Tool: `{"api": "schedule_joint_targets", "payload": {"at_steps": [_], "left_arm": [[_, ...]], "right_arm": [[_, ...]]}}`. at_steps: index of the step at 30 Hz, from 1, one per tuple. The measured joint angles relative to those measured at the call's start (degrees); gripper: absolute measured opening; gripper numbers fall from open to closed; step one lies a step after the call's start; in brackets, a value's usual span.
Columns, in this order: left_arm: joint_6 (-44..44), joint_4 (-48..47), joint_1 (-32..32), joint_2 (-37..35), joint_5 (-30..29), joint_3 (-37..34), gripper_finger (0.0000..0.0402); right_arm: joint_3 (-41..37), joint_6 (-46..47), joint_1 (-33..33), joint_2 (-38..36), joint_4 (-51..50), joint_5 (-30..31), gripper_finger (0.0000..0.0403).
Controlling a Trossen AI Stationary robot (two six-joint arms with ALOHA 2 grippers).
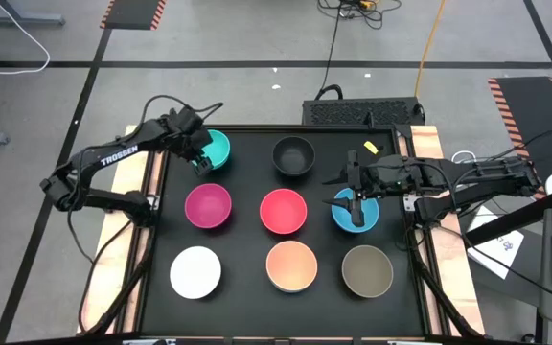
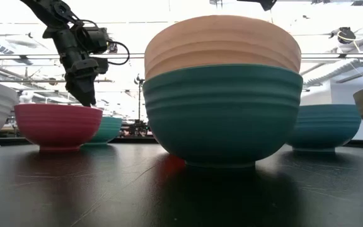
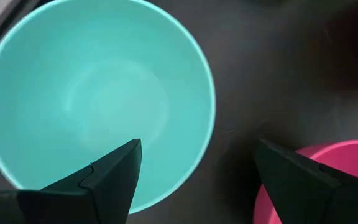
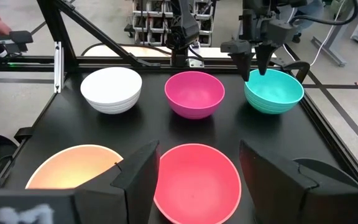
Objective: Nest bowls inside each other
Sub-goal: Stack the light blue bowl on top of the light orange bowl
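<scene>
Cyan round plastic bowl (image 1: 216,149) at table's 10 o'clock: left gripper (image 1: 200,160) spread wide, empty, straddling its rim. Looks like pick step; next, close on rim, lift. Right gripper (image 1: 355,204) over blue plastic bowl (image 1: 356,211), 3 o'clock, open, holding nothing.

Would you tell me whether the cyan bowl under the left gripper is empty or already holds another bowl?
Empty. The left wrist view shows the cyan bowl with a bare inside, and the open left gripper straddles its rim.
</scene>
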Motion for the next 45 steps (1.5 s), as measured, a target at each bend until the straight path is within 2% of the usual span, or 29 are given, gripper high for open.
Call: {"api": "schedule_joint_targets", "payload": {"at_steps": [17, 20, 24, 35, 39, 45], "left_arm": [[-0.66, -0.52, -1.56, 0.24, -0.95, -0.41, 0.0315], [-0.97, -0.46, -1.58, 1.71, -1.28, -1.83, 0.0315], [-0.35, 0.15, -1.58, 5.12, -5.08, -3.59, 0.0315], [-0.18, 3.03, -1.78, 8.34, -5.5, -3.78, 0.0311], [-0.16, 3.1, -1.78, 8.34, -6.48, -3.78, 0.0272], [0.02, 3.29, -1.77, 8.32, -7.99, -2.61, 0.0166]], "right_arm": [[0.0, 0.46, 0.0, 0.02, -0.02, 0.0, 0.0215], [0.0, 0.46, 0.0, 0.02, -0.02, 0.0, 0.0215], [0.0, 0.46, 0.0, 0.02, -0.02, 0.0, 0.0215], [0.0, 0.46, 0.0, 0.02, -0.04, 0.0, 0.0215], [0.0, 0.44, 0.0, 0.02, -0.04, -0.01, 0.0215], [0.0, 0.44, 0.0, 0.02, -0.04, -0.02, 0.0215]]}}
